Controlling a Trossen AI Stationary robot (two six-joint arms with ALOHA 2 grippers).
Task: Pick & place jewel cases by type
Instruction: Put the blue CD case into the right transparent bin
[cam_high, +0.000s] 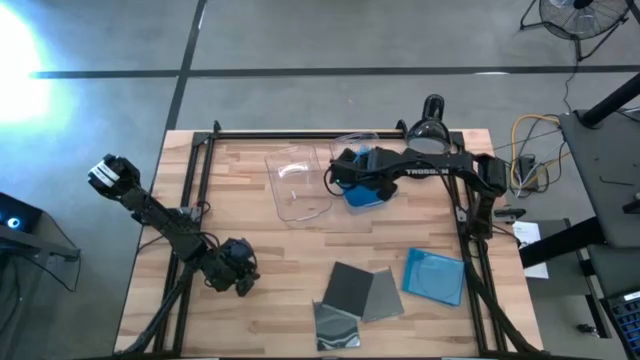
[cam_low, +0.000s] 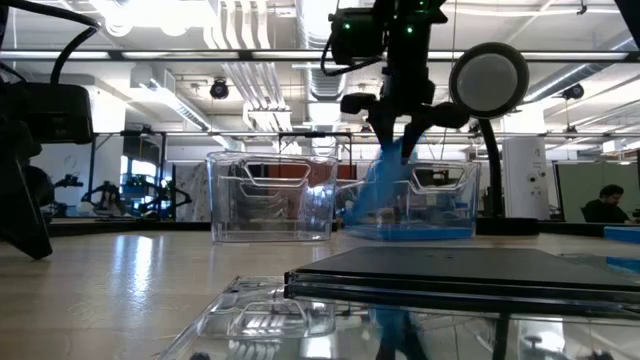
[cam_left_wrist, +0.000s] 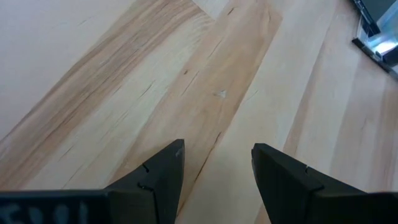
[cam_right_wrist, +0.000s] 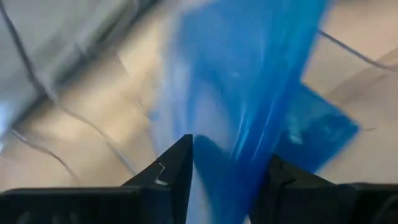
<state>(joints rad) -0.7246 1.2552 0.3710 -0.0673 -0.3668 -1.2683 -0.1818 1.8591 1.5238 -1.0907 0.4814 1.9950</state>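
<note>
My right gripper (cam_high: 352, 178) is over the far clear tray (cam_low: 455, 190) and is shut on a bright blue jewel case (cam_low: 385, 190). A second blue case (cam_right_wrist: 323, 124) lies flat on that tray's floor. On the near right of the table lie another blue case (cam_high: 435, 272), two dark grey cases (cam_high: 350, 285) (cam_high: 385, 295) overlapping at their edges, and a smoky clear one (cam_high: 335, 325). My left gripper (cam_left_wrist: 217, 168) is open and hovers over bare wood near the table's near left edge (cam_high: 240, 270). My right gripper (cam_right_wrist: 230, 180) pinches the blue jewel case by its upper edge (cam_right_wrist: 239, 155) between the two fingers, coming from above and pointing down. The case hangs tilted below the fingers inside the tray (cam_low: 375, 205). Whether its lower edge touches the case beneath, I cannot tell.
A second clear tray (cam_high: 300, 185) stands just left of the one with the blue cases. A round lamp on a stalk (cam_high: 432, 125) rises at the far edge. Black frame rails (cam_high: 195, 170) run along the table's left, right and far sides. Bare wood lies across the left half.
</note>
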